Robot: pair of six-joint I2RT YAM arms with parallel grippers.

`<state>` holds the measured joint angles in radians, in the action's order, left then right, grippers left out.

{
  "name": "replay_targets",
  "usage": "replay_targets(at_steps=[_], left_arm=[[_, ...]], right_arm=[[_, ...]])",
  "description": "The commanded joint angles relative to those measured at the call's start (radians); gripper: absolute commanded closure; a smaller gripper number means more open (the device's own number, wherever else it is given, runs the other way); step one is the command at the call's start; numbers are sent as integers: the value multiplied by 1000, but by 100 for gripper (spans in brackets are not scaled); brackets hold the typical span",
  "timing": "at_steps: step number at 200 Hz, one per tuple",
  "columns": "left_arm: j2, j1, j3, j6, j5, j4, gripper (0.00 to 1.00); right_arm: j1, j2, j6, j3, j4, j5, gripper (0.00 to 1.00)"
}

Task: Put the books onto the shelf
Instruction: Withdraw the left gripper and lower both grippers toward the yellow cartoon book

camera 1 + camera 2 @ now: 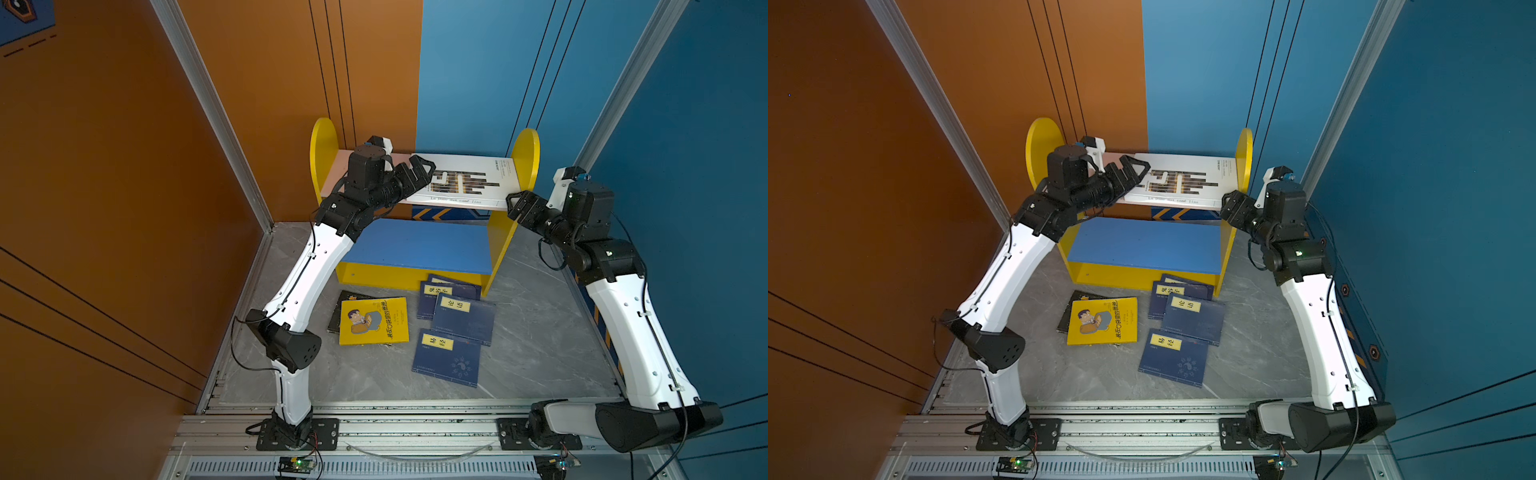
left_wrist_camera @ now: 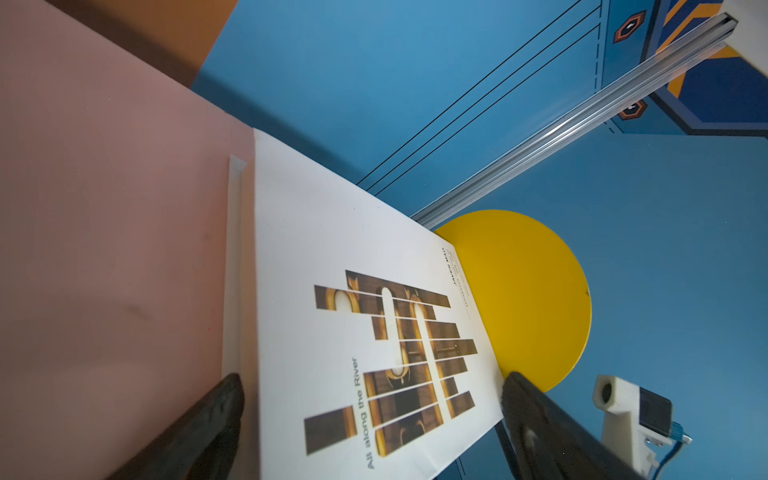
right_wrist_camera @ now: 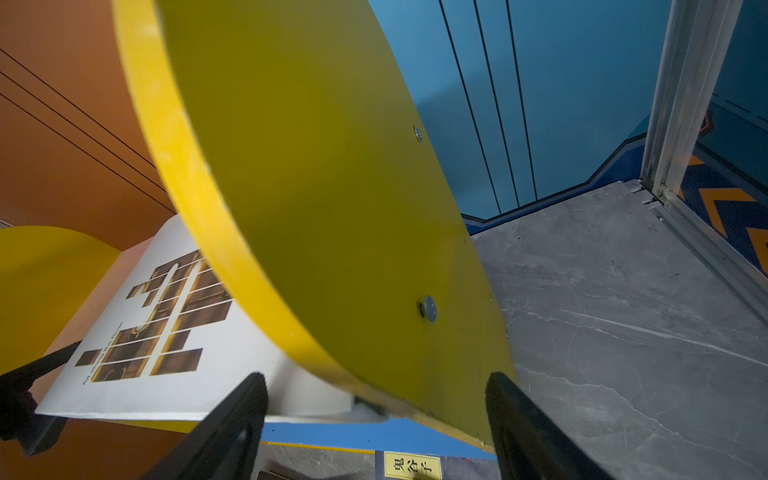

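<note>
Your large white paperback with dark bars (image 1: 461,164) lies flat, cover up, on the pink upper board (image 1: 334,178) of the small wooden shelf with yellow round-topped side panels (image 1: 324,145). It sits at the board's right end, up against the right panel (image 1: 525,153). Its longer side seems to run along the board, panel to panel. The small print on the cover runs front to back, and a white lettered edge faces you.

Your left gripper (image 1: 426,176) hangs at the book's left end with its fingers (image 2: 216,419) spread wide, clamped on nothing. You cannot tell whether they touch the cover. That arm's forearm crosses in front of the shelf's left half.

Your right gripper (image 1: 512,204) sits at the right panel's front edge, jaws wide apart. In the right wrist view the panel's edge stands between its fingers (image 3: 237,419), blocking the way to the book.

More books lie on the grey marbled tabletop (image 1: 540,332) before the shelf. A yellow paperback with a cartoon man (image 1: 373,321) covers most of a black book (image 1: 335,313). To their right, thin navy books with yellow labels (image 1: 449,361) overlap in a fan, the rearmost against the shelf's yellow base.
</note>
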<state>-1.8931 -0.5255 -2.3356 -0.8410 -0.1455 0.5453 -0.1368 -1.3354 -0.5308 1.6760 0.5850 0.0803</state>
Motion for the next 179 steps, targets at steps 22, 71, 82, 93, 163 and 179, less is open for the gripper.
replay_targets(at_steps=[22, 71, 82, 93, 163, 179], left_arm=[[167, 29, 131, 143, 192, 64, 2], [470, 31, 479, 293, 121, -7, 2], [552, 29, 597, 287, 96, -28, 2], [633, 22, 716, 267, 85, -37, 2], [998, -67, 1401, -39, 238, -11, 2], [1039, -61, 1494, -97, 280, 1, 2]], right_arm=[[-4, 62, 14, -7, 43, -30, 10], [-6, 206, 5, -79, 182, -24, 10], [-7, 248, -29, -127, 207, -20, 11], [-9, 289, -64, -189, 227, -5, 11], [-126, 490, -322, -685, 153, 18, 14], [-191, 485, -371, -774, 61, 25, 13]])
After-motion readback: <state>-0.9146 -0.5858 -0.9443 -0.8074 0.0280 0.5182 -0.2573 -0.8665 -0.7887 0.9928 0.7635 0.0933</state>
